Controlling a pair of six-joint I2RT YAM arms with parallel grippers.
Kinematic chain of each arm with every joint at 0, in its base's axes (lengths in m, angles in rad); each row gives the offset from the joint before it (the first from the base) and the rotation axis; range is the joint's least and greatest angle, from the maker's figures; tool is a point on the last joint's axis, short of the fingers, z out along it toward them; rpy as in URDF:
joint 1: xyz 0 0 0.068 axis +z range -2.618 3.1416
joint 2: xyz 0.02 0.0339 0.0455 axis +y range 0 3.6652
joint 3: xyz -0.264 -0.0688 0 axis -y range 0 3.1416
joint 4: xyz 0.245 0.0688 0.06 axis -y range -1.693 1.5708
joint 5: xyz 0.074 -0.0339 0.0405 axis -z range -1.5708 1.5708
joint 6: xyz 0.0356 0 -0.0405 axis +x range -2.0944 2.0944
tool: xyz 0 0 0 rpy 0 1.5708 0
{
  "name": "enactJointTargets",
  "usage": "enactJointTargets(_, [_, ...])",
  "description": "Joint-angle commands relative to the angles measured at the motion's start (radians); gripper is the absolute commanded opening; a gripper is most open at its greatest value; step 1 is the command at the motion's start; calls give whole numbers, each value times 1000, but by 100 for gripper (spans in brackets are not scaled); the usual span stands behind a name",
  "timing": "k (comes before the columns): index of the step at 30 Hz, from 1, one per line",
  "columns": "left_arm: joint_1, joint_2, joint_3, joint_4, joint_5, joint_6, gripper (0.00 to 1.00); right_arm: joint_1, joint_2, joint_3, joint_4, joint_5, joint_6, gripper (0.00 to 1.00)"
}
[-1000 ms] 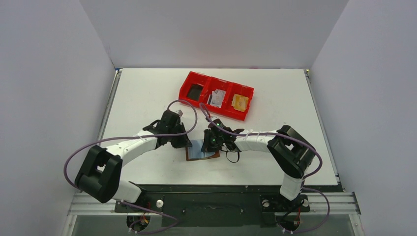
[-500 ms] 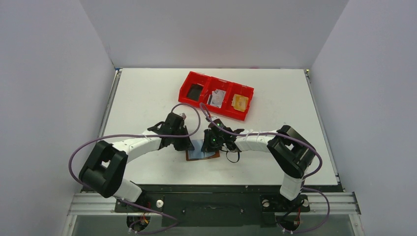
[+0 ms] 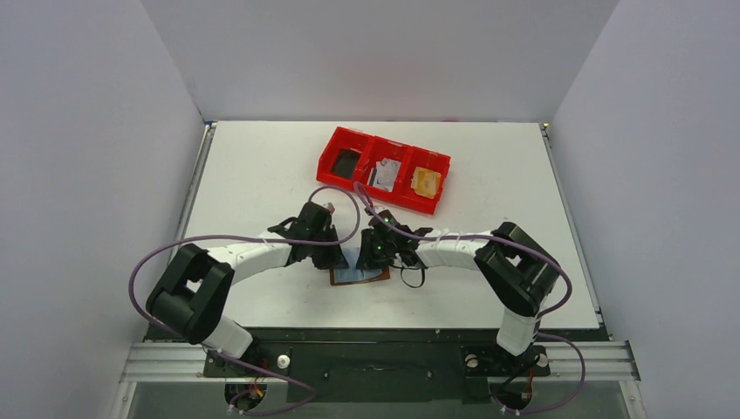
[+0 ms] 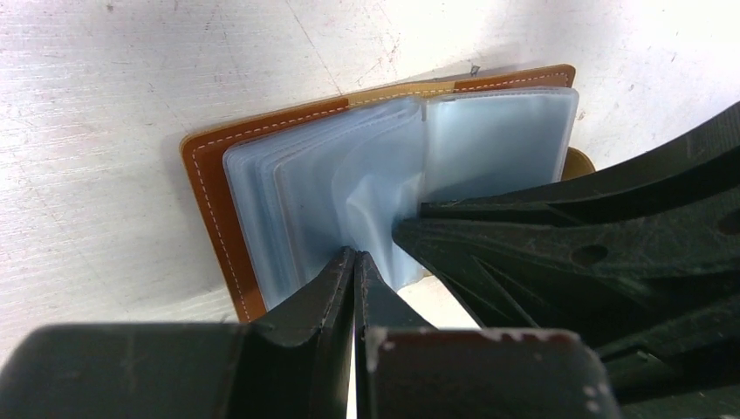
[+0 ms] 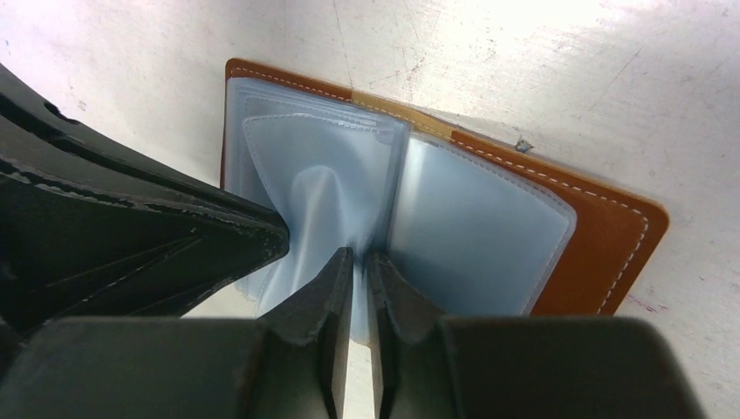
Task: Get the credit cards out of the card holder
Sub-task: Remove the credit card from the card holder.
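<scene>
The card holder (image 3: 359,274), brown leather with clear bluish sleeves, lies open and flat on the table between both arms. My left gripper (image 3: 339,260) (image 4: 353,255) is shut, its tips pressed on the sleeves near the fold. My right gripper (image 3: 371,260) (image 5: 359,255) comes in from the other side, pinched on a sleeve edge (image 5: 359,262) that runs up between its fingers. The leather cover (image 4: 205,175) (image 5: 611,244) shows around the sleeves. No credit card shows inside the sleeves. A tan-gold card (image 3: 426,182) lies in the red tray's right compartment.
The red three-compartment tray (image 3: 384,197) stands just behind the grippers; its middle compartment holds a pale card-like thing (image 3: 385,172), its left one looks dark. Grey walls close in the table on three sides. The two grippers' fingers almost touch over the holder.
My left arm has slid right, bringing its gripper closer onto the sleeves. The right gripper has stayed put, its jaws parting a hair. The card holder has not moved.
</scene>
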State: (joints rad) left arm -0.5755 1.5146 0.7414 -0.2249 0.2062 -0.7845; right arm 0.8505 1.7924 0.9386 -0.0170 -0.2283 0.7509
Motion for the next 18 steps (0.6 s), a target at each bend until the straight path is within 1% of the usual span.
enactJointTargets(1, [-7, 15, 6, 50, -9, -13, 0, -1, -8, 27, -76, 43, -16, 15])
enactJointTargets(2, [-7, 17, 6, 51, -10, -15, 0, -1, -14, 30, -83, 47, -16, 21])
enactJointTargets(3, [-7, 18, 4, 54, -10, -17, 0, -1, -29, 34, -85, 49, -15, 24])
enactJointTargets(5, [-7, 19, 3, 58, -12, -20, 0, -2, -53, 41, -95, 56, -14, 34])
enactJointTargets(7, [-7, 19, 3, 58, -15, -23, 0, -3, -74, 48, -104, 60, -9, 39])
enactJointTargets(13, [-8, 34, 2, 72, -16, -28, 0, -13, -132, 55, -120, 68, 7, 43])
enactJointTargets(18, [-17, 48, 6, 86, -10, -36, 0, -24, -170, 54, -134, 89, 16, 44])
